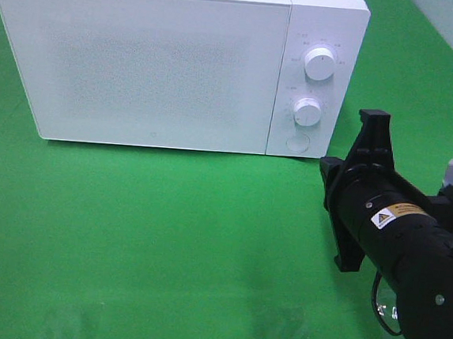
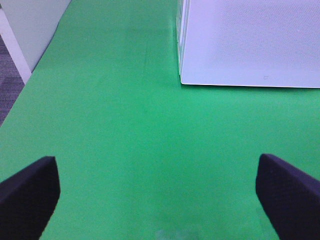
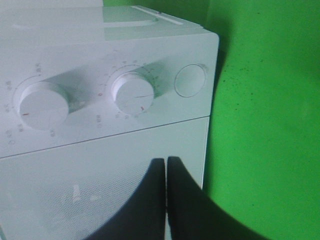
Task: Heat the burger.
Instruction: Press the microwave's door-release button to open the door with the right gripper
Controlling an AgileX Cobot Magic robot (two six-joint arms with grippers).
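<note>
Two dials (image 1: 321,63) on white microwave (image 1: 141,59), right gripper (image 3: 166,161) closed and empty before it, left gripper (image 2: 160,200) spread wide

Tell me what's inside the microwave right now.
Cannot tell. The microwave has its white door shut, hiding the whole interior in every view. No burger shows anywhere outside it.

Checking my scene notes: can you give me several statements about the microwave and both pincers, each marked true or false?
1. The microwave has its door closed. True.
2. A burger sits on the table in front of it. False: no burger shows in any view.
3. The right pincer is shut on nothing. True.
4. The left pincer is shut. False: its jaws stand wide apart over the green table.
5. The panel has three knobs. False: upper knob, lower knob and a round button.
</note>
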